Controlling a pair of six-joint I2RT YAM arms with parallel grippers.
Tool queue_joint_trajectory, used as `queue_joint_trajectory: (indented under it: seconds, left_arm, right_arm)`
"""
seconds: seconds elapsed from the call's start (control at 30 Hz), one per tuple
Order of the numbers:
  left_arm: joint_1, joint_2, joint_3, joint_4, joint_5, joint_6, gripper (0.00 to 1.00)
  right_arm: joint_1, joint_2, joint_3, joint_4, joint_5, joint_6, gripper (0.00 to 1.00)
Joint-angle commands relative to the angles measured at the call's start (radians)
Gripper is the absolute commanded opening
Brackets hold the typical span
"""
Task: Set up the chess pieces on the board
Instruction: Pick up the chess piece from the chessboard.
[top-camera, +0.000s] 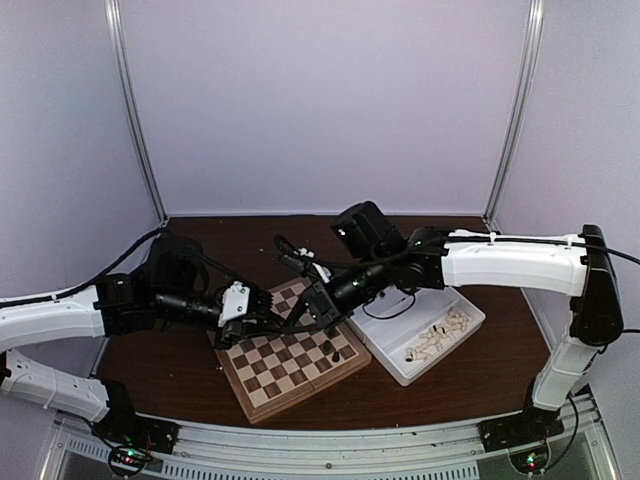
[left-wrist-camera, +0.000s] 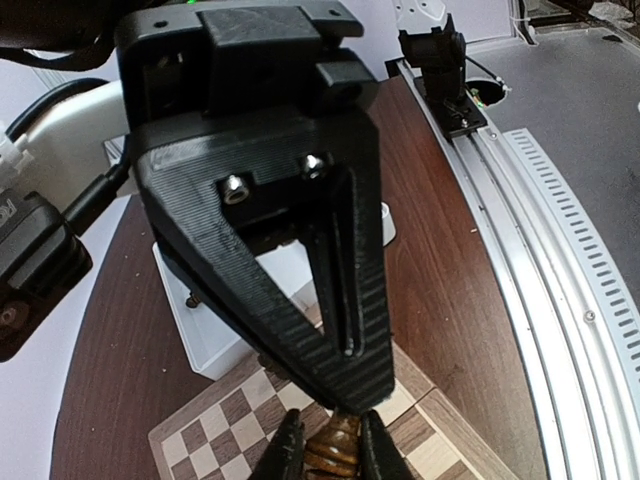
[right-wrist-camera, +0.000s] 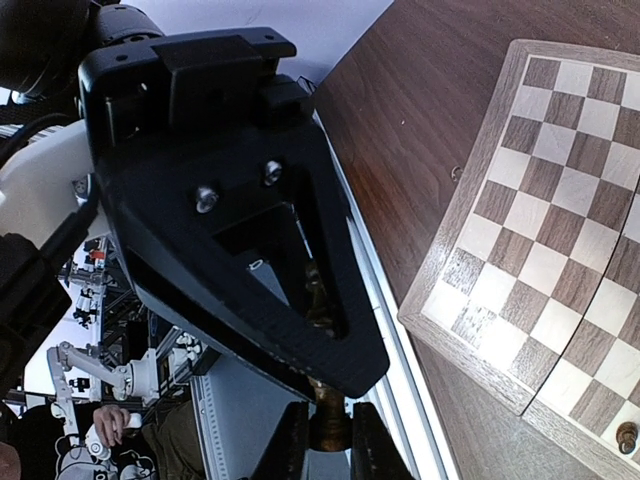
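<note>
Only the wrist views show grips: at the board's (top-camera: 265, 382) twelve o'clock, left jaws, nearly closed, pinch a chess piece (left-wrist-camera: 338, 452); right jaws clamp a chessman (right-wrist-camera: 328, 425).

You have both arms over the board (top-camera: 285, 370).
Left arm (top-camera: 60, 315) and right arm (top-camera: 510, 262) meet at its 11 o'clock edge; dark chess pieces (top-camera: 335, 354) stand toward 3 o'clock, white tray (top-camera: 398, 371) beyond.

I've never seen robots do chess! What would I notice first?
The left arm and right arm meet over the checkered board in the middle of the table. The left gripper and right gripper each pinch a brown chess piece. Right of the board, a white tray holds pale pieces.
</note>
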Motion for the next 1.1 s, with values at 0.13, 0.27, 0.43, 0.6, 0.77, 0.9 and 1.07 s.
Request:
queue_joint_trajectory:
  seconds: [0.13,0.27,0.43,0.6,0.77,0.9,1.07]
  left_arm:
    - [-0.004,-0.008,-0.004,0.065,-0.023,-0.030,0.13]
    - [-0.005,-0.016,-0.015,0.097,-0.044,-0.053,0.11]
    - [-0.005,-0.019,-0.033,0.157,-0.069,-0.104,0.09]
    - [-0.004,-0.014,-0.050,0.221,-0.128,-0.161,0.05]
    - [-0.004,-0.025,-0.091,0.303,-0.152,-0.208,0.06]
    - [-0.005,-0.022,-0.096,0.318,-0.142,-0.216,0.07]
    - [-0.005,-0.022,-0.098,0.321,-0.138,-0.220,0.08]
  right_arm:
    - [-0.010,-0.018,-0.054,0.119,0.040,0.059,0.16]
    - [-0.011,-0.035,-0.074,0.149,0.063,0.074,0.30]
    - [-0.010,-0.054,-0.115,0.214,0.092,0.117,0.32]
    - [-0.009,-0.110,-0.213,0.386,0.171,0.208,0.29]
    - [-0.004,-0.179,-0.347,0.611,0.264,0.302,0.29]
    - [-0.004,-0.186,-0.364,0.635,0.268,0.320,0.29]
    - [-0.004,-0.170,-0.363,0.657,0.258,0.335,0.29]
